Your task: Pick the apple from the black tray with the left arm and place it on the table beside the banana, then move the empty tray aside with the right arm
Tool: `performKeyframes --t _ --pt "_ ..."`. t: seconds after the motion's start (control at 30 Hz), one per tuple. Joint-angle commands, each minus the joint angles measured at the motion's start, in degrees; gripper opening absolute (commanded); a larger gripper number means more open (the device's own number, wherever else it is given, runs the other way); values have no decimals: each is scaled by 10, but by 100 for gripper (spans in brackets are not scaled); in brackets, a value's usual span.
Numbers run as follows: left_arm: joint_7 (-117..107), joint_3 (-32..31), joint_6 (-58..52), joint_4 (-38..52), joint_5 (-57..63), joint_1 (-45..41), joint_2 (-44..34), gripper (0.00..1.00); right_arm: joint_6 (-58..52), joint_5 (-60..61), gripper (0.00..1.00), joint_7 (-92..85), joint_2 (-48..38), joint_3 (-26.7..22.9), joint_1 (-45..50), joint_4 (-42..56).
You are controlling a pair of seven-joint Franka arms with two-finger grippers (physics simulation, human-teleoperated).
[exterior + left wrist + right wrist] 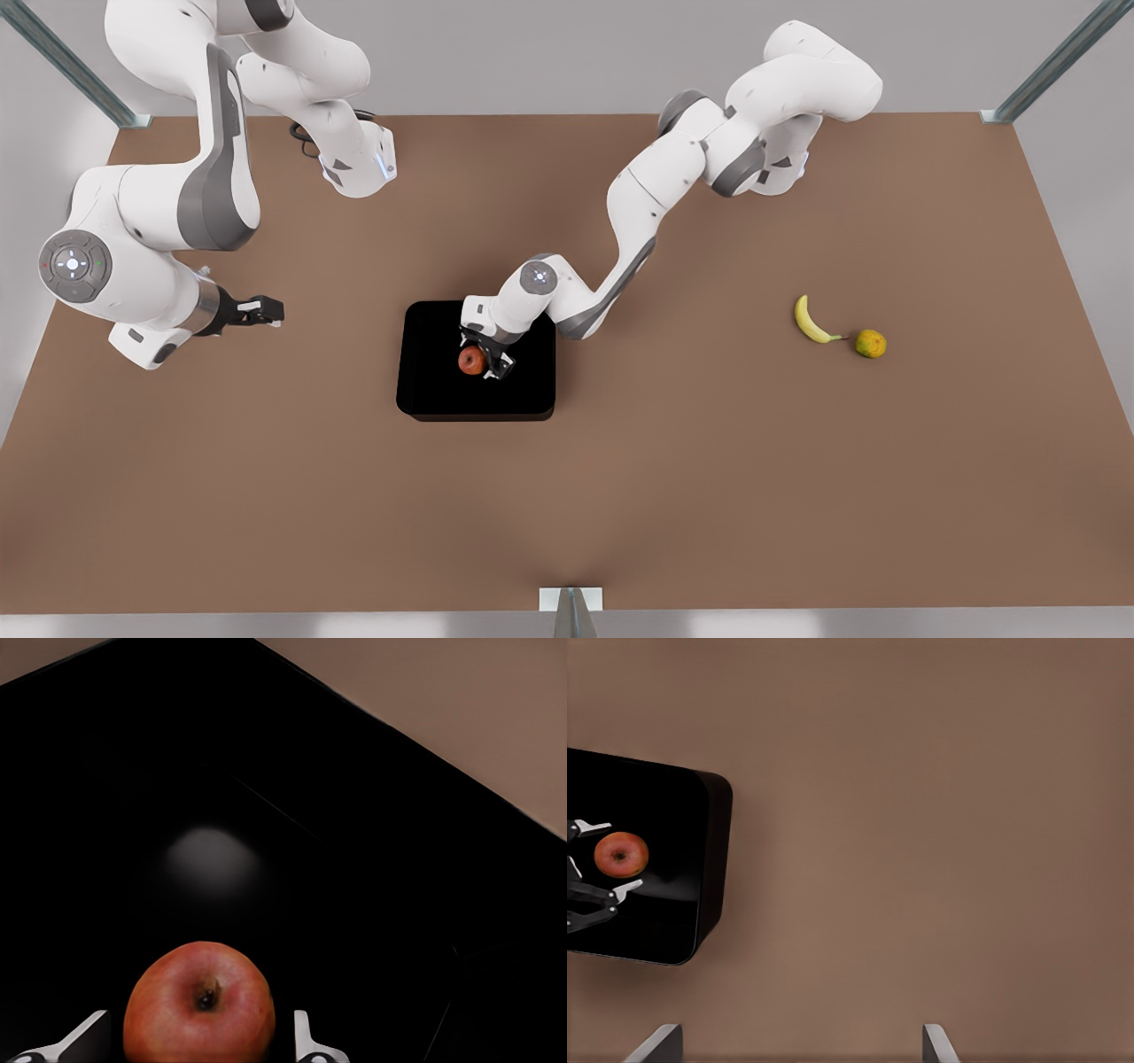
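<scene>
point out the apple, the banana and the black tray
apple (471, 360), front view, middle of its red skin
banana (806, 321), front view, middle of its curve
black tray (434, 390), front view, bare floor

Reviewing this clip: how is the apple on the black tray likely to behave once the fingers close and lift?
The apple is round and smooth, so it may roll or slip if squeezed off-centre. The left gripper straddles it with fingers open on either side, which should centre it. The glossy black tray probably offers little friction if it is nudged.
</scene>
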Motion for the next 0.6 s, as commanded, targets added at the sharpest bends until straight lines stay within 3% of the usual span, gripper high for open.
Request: performKeyframes --t 0.0,0.2,0.3,0.57 --pt "-15 1 -1 0 1 0 -1 100 0 0 100 -1 -1 0 0 0" --pt "-31 2 -3 0 0 0 -1 100 0 0 100 -2 -1 0 0 0" --pt "-30 2 -4 0 1 0 -1 80 1 0 100 -2 -1 0 0 0" --pt "-31 2 -4 0 0 0 -2 75 1 0 100 -3 -1 0 0 0"
